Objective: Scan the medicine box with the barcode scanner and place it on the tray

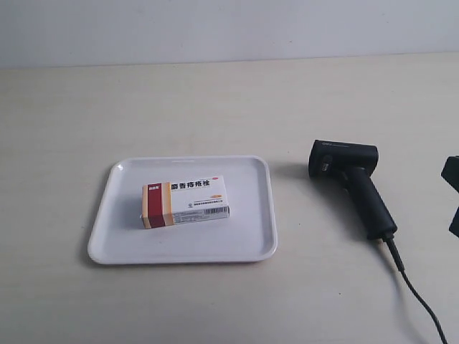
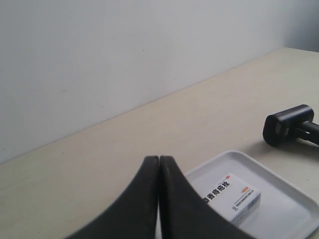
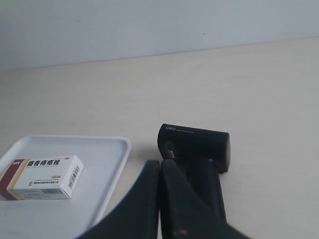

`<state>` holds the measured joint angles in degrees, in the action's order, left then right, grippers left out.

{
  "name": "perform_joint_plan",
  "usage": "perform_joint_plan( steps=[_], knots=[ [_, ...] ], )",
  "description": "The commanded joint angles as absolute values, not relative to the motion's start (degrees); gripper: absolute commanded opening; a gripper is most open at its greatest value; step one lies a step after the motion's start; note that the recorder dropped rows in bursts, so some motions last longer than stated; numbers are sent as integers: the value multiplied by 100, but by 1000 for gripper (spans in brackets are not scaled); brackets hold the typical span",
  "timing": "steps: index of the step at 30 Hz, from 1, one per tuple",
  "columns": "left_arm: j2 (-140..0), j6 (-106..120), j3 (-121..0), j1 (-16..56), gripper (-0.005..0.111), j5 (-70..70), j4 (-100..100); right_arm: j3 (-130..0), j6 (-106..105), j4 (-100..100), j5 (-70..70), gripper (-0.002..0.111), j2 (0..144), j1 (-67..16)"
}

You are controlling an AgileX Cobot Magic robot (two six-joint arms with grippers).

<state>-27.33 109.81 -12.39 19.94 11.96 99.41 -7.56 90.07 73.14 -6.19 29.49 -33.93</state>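
Item 1, the medicine box (image 1: 185, 202): lying flat inside the tray (image 1: 115, 236), lettered face up, banded end toward the worktop's left edge as the exterior view shows it. Nothing is gripping it.

Item 2, tray: sitting left of centre on the worktop (image 1: 215, 107), nearer the front edge than the back wall.

Item 3, the barcode scanner (image 1: 351, 183): lying on its side toward the right edge, well apart from the tray, head toward the back, cable (image 1: 419, 301) trailing off the front right corner.

Item 4, left gripper (image 2: 158, 164): fingers are pressing together, holding nothing, hovering above the tray's side of the worktop.

Item 5, right gripper (image 3: 160, 167): likewise closed and empty, hanging off to the right of the scanner.

Handling note: whether scanning is done cannot be told from this layout. If it is pending, the right gripper needs opening before descending, then closing squarely across the handle's middle, clear of the cable. The left should be taking the box by its long sides, leaving the barcode panel uncovered and facing the scanner head.
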Motion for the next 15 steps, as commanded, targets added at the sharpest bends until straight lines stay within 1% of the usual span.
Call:
perform_joint_plan(
  steps=[1,3,5,11,15],
  knots=[
    [-2667,10958,-1193,1999,3,1113,9995,-728,9002,7338,-613,0,2917,-3405],
    [-2459,10958,-1074,1951,3,1116,9995,-728,9002,7338,-590,0,2917,-3405],
    [-2078,11093,-881,1743,3,1043,9995,-728,9002,7338,-590,0,2917,-3405],
    [-739,11065,-200,548,3,971,9995,-728,9002,7338,-577,0,2917,-3405],
    [-243,10933,-31,121,3,1018,9995,-728,9002,7338,-577,0,2917,-3405]
  ],
)
